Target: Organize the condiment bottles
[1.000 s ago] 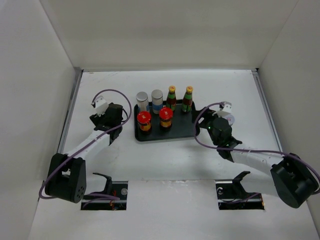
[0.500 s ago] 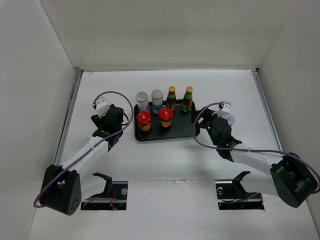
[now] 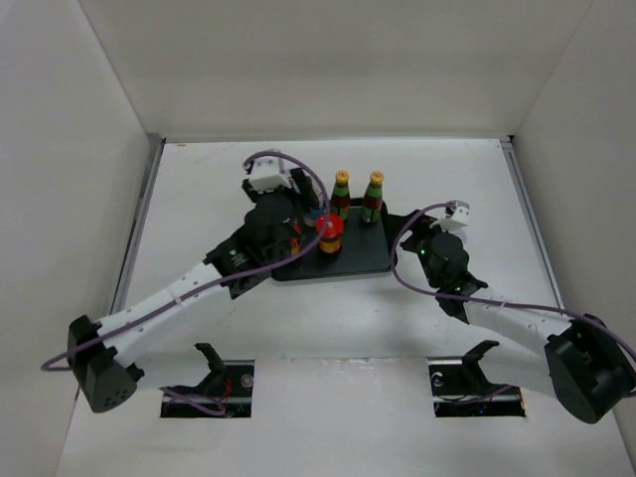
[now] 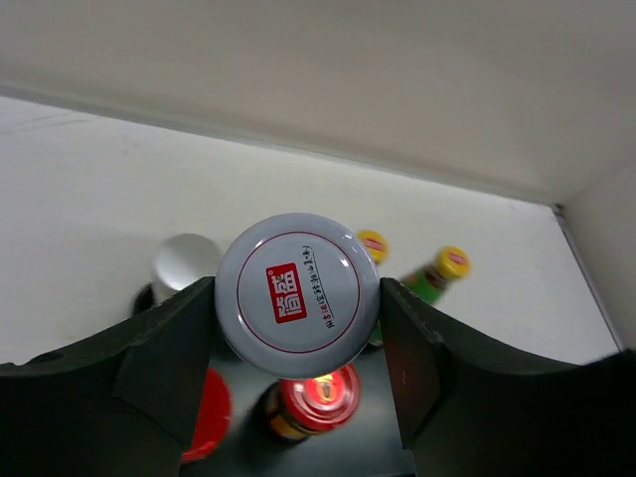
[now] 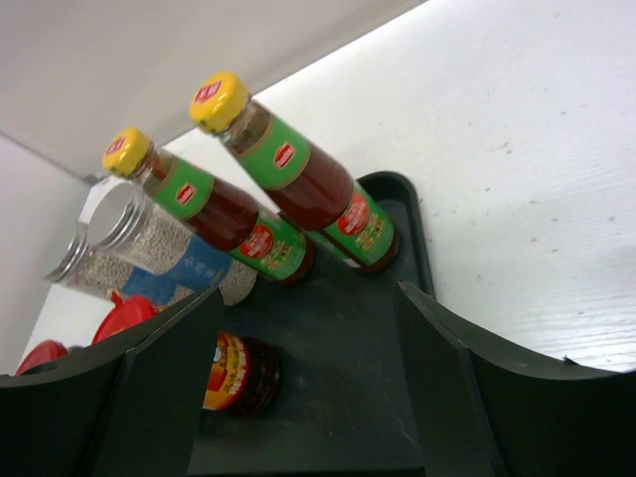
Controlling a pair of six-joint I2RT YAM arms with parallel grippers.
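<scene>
The left pincer [image 4: 298,308] is clenched on a white-lidded jar [image 4: 296,288]: one finger [image 4: 174,343] presses the lid at 9 o'clock and the other at 3 o'clock, and the printed lid faces the wrist camera. In the top view this pincer and its jar stand over the 9 o'clock half of the black tray [image 3: 366,258]. The right pincer [image 5: 308,298] is released; its fingers stand wide apart with nothing between them, just beside the 3 o'clock edge of the tray. One second earlier the left arm lay over the table [image 3: 199,179] at 9 o'clock of the tray. It now reaches across the tray's left half, hiding the containers that showed there from above. The right arm has hardly shifted. The tray holds two green bottles [image 3: 341,192] [image 3: 374,195] with yellow caps, upright at its 12 to 1 o'clock edge. A red-lidded jar [image 3: 330,231] stands at 6 o'clock of the left bottle. In the left wrist view, a second red lid [image 4: 207,417] and a grey-topped jar [image 4: 184,266] show past the held jar at 7 and 9 o'clock.
</scene>
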